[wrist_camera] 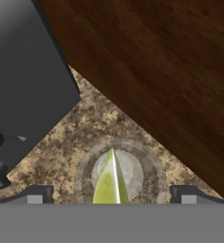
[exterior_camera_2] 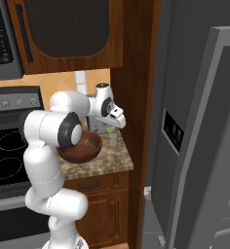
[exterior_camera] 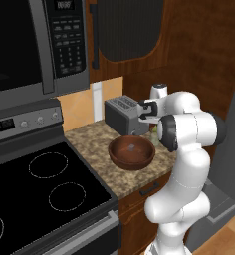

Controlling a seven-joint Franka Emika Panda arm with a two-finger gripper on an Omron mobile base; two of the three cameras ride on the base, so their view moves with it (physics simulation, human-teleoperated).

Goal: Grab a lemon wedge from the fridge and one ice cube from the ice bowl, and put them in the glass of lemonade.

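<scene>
- Hovering over the glass of lemonade [wrist_camera: 117, 176], the gripper [wrist_camera: 111, 194] is pointing straight down, its two dark fingertips [wrist_camera: 38, 194] spread wide and gripping nothing.
- Sitting between the fingertips in the hand view, a yellow-green lemon wedge [wrist_camera: 110, 185] is showing a sharp pale ridge and tapering to a point inside the glass's round clear rim.
- Resting on a speckled brown granite counter [wrist_camera: 61, 137], the glass is looking small and transparent; in the right base view it [exterior_camera_2: 112, 139] is standing just below the hand.
- Lying beside the gripper toward the stove, the ice bowl [exterior_camera: 132, 152] is round, shallow, dark reddish-brown wood with a smooth inside, and a small pale cube [exterior_camera: 132, 147] is sitting in it.
- Standing just behind the bowl and close beside the hand, a boxy brushed-silver two-slot toaster [exterior_camera: 123, 115] is showing flat metal sides.
- Rising on the gripper's other side, a dark wood-grain panel [wrist_camera: 166, 71] is meeting the counter edge.
- Standing beyond that panel, the fridge [exterior_camera_2: 200, 146] is tall, grey, smooth steel with a black dispenser panel and one door swung out.
- Sitting well apart past the bowl, a glossy black glass stove [exterior_camera: 40, 194] is showing thin ring outlines, with a dark microwave [exterior_camera: 35, 45] above it.
</scene>
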